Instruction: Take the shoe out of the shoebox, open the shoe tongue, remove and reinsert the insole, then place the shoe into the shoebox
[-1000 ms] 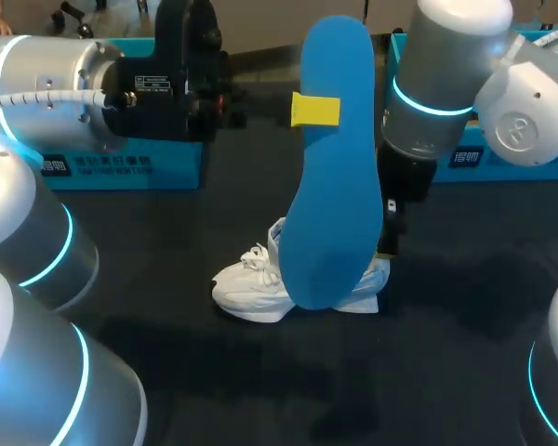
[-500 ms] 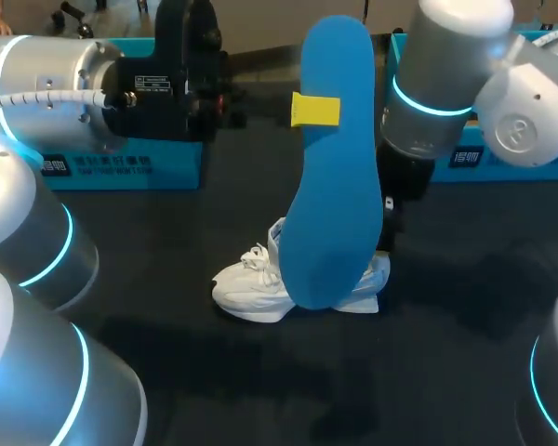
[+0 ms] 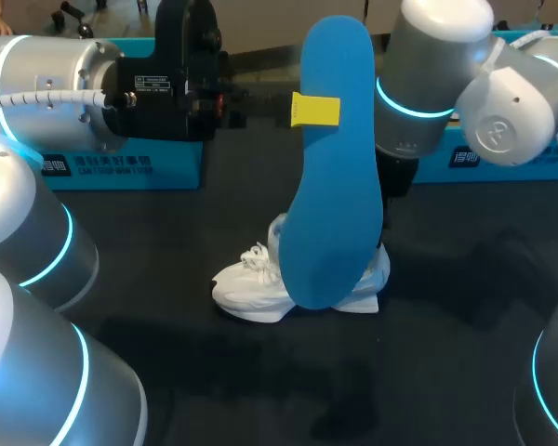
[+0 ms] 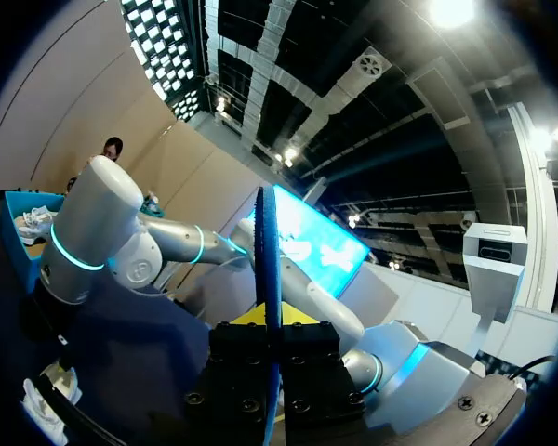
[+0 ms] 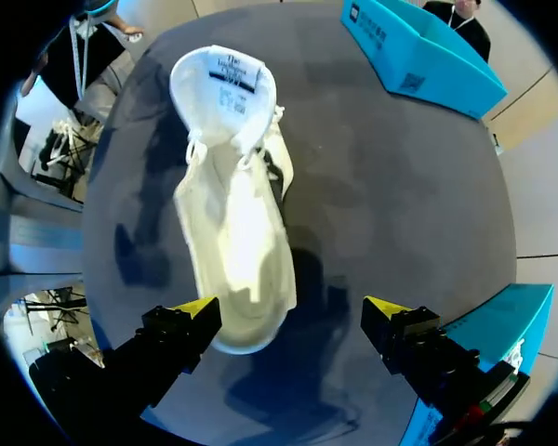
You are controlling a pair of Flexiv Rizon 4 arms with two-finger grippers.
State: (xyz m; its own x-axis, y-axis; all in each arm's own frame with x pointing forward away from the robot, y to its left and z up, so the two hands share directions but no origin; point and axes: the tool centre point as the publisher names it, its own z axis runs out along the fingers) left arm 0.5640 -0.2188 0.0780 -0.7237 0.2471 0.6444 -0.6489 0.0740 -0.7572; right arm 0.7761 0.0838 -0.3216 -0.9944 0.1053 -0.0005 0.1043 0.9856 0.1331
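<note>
The blue insole stands upright in mid-air above the table. My left gripper is shut on its upper part, one yellow tip showing against the blue. In the left wrist view the insole runs edge-on between that gripper's closed fingers. The white shoe lies on the dark table below, its middle hidden behind the insole. My right arm hangs over the heel end. From its wrist, the right gripper is open above the shoe, whose tongue is folded forward.
A blue shoebox stands at the back left and another at the back right. In the right wrist view one blue box lies beyond the shoe's toe and the other beside the gripper. Dark table spreads in front.
My right arm has risen and shifted left and back, lifting its gripper away from the shoe's heel. The left arm, insole and shoe have stayed put.
</note>
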